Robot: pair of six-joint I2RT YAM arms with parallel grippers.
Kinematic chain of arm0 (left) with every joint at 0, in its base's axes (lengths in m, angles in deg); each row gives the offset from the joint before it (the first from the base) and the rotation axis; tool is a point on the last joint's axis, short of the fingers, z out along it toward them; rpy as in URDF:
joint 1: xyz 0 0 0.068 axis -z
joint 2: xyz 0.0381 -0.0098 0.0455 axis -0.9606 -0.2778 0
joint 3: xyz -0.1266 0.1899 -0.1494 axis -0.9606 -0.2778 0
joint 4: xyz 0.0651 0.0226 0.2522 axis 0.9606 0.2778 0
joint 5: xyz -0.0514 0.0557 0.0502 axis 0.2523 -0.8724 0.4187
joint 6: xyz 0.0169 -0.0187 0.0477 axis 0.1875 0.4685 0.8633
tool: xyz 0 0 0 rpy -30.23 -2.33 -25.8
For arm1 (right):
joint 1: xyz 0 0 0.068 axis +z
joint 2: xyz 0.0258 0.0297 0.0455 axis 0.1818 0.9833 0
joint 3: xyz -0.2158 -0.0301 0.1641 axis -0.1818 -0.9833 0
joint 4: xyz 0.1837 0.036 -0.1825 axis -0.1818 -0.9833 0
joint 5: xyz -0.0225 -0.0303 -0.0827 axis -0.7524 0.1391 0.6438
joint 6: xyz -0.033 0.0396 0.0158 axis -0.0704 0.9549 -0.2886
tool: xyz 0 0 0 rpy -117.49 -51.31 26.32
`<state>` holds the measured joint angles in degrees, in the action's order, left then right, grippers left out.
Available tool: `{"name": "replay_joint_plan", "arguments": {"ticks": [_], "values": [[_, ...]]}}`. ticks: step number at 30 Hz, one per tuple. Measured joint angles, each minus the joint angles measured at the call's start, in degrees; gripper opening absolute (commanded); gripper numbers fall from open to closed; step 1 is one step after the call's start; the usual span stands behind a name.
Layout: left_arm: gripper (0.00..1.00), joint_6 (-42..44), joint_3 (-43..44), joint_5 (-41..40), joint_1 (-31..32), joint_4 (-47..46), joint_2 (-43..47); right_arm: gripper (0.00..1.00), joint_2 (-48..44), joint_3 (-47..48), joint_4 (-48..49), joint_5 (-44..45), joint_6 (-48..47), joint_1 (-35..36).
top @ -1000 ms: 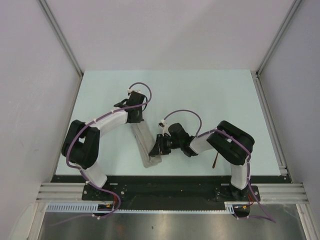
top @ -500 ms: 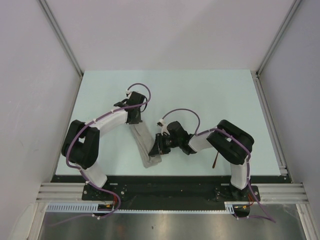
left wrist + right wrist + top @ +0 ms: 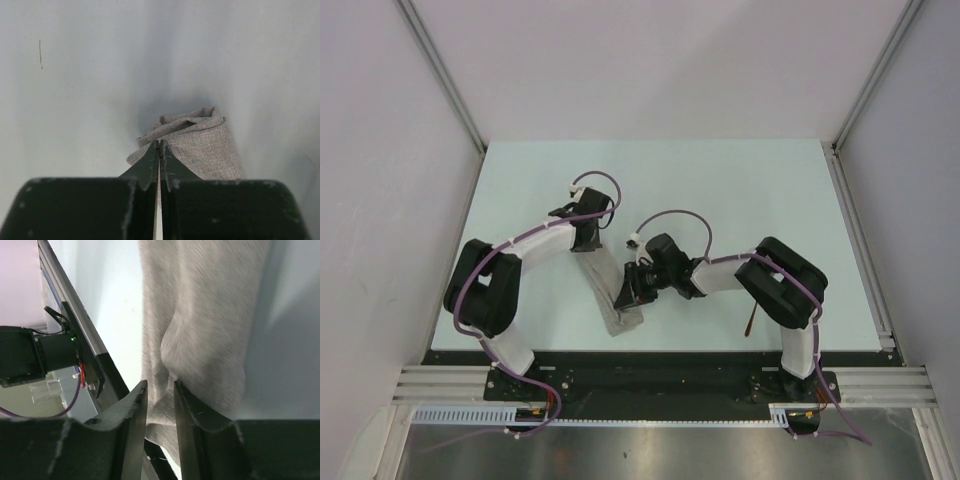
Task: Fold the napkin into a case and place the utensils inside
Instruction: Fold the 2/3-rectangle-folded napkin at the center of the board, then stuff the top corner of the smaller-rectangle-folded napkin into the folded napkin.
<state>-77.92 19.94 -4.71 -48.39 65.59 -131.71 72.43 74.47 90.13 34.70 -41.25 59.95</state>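
Note:
The napkin lies folded into a narrow grey-beige case, running from the table's middle toward the near edge. My left gripper is shut on its far, bunched end, which also shows in the left wrist view. My right gripper stands at the case's right side near its near end. Its jaws stand narrowly apart with the cloth beneath them. The copper-orange fork lies by the near edge, partly under my right arm. The black piece is out of view.
A black rail runs along the table's near edge, close to the case's near end. Upright frame posts and side walls stand at both sides of the table.
My right gripper has opened a little. My left gripper has shifted slightly nearer to me. The case has hardly moved.

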Motion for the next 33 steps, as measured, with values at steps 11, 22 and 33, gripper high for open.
{"name": "replay_joint_plan", "arguments": {"ticks": [11,22,33], "values": [[0.0,0.0,-0.9,-0.9,-0.1,-0.8,0.2,0.33,3.9,18.4,-7.5,-0.1,-2.8,-5.2],[0.0,0.0,-0.9,-1.1,-0.2,-0.7,0.2,0.33,13.6,23.2,-8.0,-1.4,-1.4,-5.4],[0.53,-2.1,-0.6,0.1,-1.6,1.7,3.2,0.32,14.3,22.2,-6.2,-2.1,-1.5,-5.0]]}}
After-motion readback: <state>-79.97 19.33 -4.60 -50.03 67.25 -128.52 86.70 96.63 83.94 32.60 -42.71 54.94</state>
